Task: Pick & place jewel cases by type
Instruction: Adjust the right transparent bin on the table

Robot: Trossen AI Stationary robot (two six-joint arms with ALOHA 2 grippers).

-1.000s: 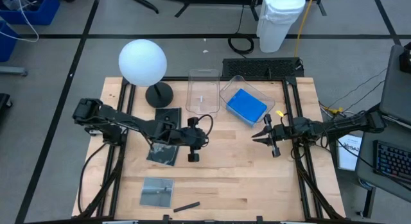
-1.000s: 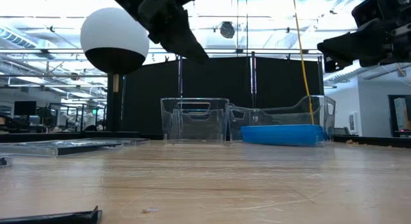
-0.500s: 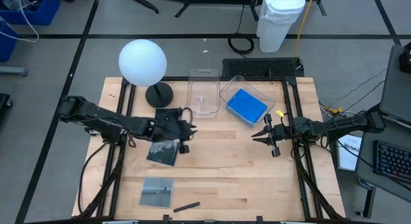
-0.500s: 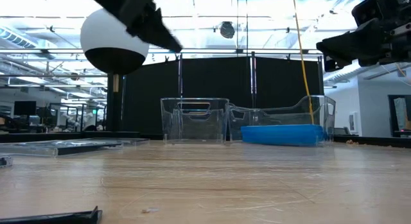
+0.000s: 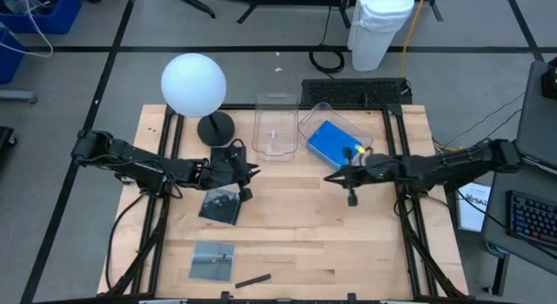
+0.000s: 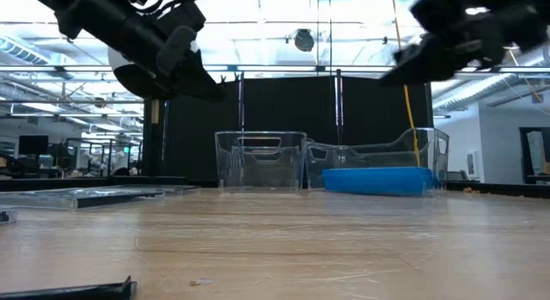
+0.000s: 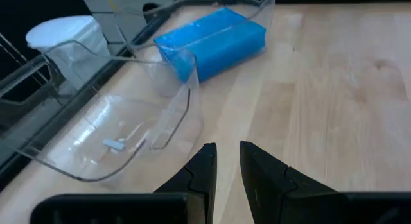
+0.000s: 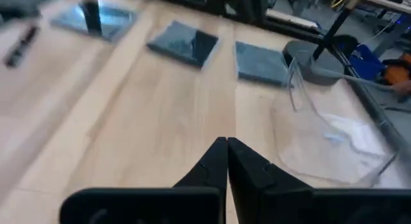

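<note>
The left gripper (image 5: 247, 171) hovers empty, fingers slightly parted, above a dark jewel case (image 5: 228, 157) near the lamp base (image 5: 215, 128). The right gripper (image 5: 332, 179) is closed on nothing, beside the tub (image 5: 306, 123) holding the blue jewel cases (image 5: 333, 143). Two more dark jewel cases (image 5: 221, 205) lie toward the tabletop's front edge.

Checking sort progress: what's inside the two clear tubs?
The right tub holds a blue stack; how many cases it contains can't be told, since the top one covers any below. The left tub holds no case, only a small pale scrap.
</note>
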